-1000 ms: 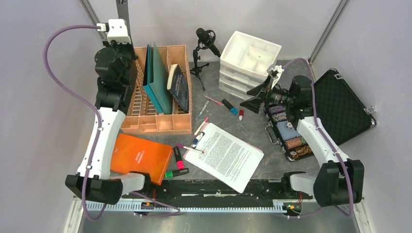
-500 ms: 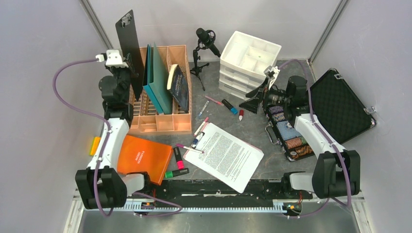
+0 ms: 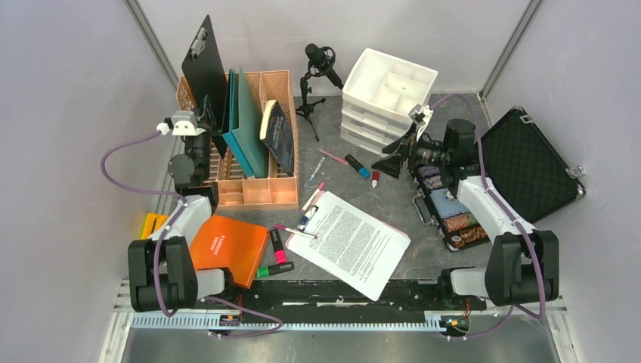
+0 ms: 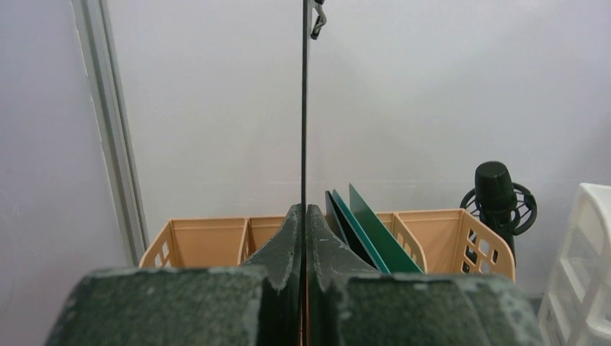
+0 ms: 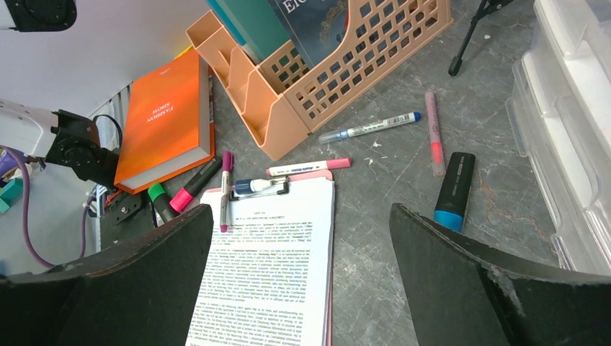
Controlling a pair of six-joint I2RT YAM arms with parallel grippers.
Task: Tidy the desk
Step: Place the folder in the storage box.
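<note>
My left gripper (image 3: 202, 125) is shut on a black clipboard (image 3: 205, 72) and holds it upright on edge at the left slot of the orange file basket (image 3: 261, 189). In the left wrist view the board's thin edge (image 4: 303, 108) rises straight up from between my closed fingers (image 4: 284, 249). Green folders (image 3: 246, 125) and a dark book (image 3: 278, 136) stand in the basket. My right gripper (image 3: 394, 157) is open and empty above the dark grey desk (image 3: 393, 200), in front of the white drawer unit (image 3: 387, 94). Under it lie a clipboard with printed paper (image 5: 266, 274) and a blue-capped highlighter (image 5: 452, 191).
An orange book (image 3: 219, 243), pink (image 3: 277, 244) and green (image 3: 274, 268) highlighters and several pens (image 3: 311, 198) lie near the front. A microphone on a stand (image 3: 321, 60) is at the back. An open black case (image 3: 529, 162) with patterned rolls (image 3: 450, 208) is on the right.
My left arm has drawn back toward the near edge and lowered, bringing the black clipboard down beside the green folders in the basket. The right gripper has lowered slightly and stays open.
</note>
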